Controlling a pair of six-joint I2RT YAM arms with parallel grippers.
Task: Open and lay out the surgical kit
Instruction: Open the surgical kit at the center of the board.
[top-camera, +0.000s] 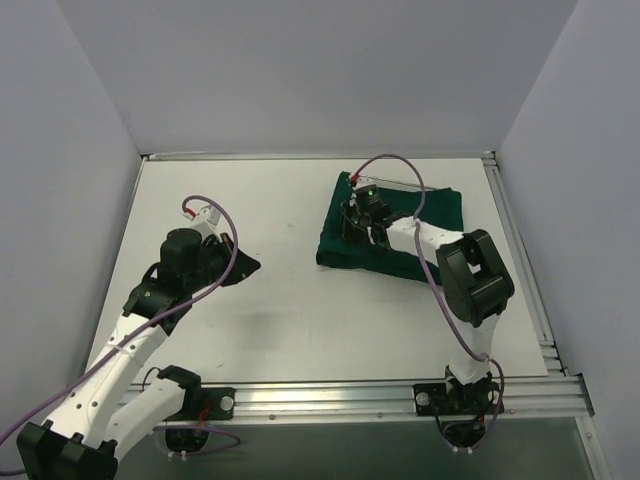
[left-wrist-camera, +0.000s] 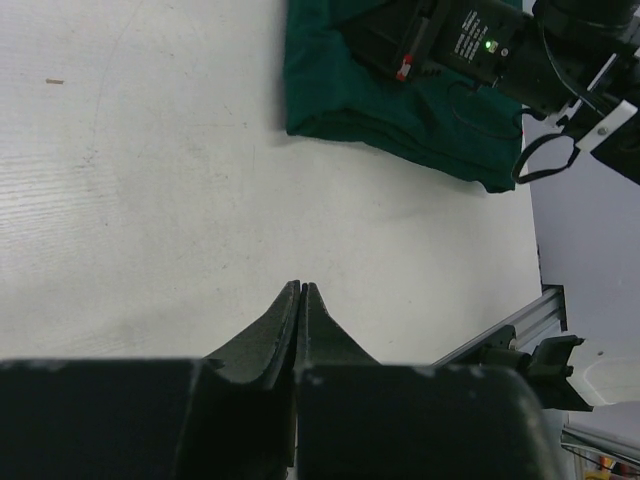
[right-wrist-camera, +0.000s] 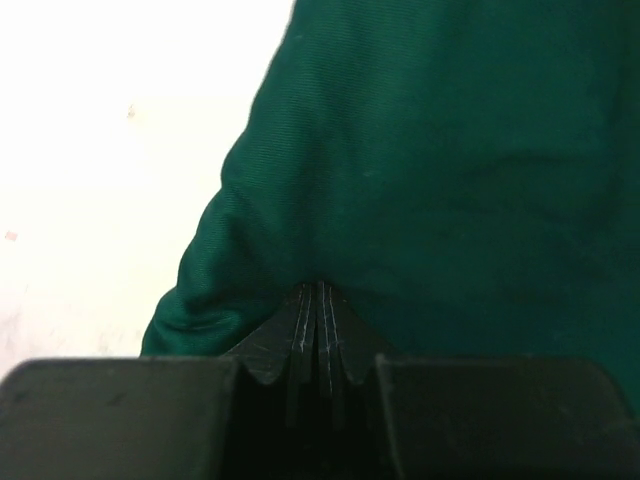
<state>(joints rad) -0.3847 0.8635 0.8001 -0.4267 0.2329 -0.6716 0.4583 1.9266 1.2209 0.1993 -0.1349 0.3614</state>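
The surgical kit is a folded dark green cloth bundle (top-camera: 436, 214) at the back right of the white table. It also shows in the left wrist view (left-wrist-camera: 400, 125) and fills the right wrist view (right-wrist-camera: 450, 150). The mesh tray and the instruments are hidden. My right gripper (top-camera: 370, 228) is down on the bundle's left part. Its jaws are closed with the tips (right-wrist-camera: 320, 288) pressed into puckered cloth near the left edge. My left gripper (top-camera: 254, 265) is shut and empty (left-wrist-camera: 302, 286), hovering over bare table to the left of the bundle.
White walls close in the table on the left, back and right. An aluminium rail (top-camera: 400, 395) runs along the near edge, and another rail (top-camera: 515, 240) runs along the right side. A purple cable (top-camera: 400, 165) loops above the right wrist.
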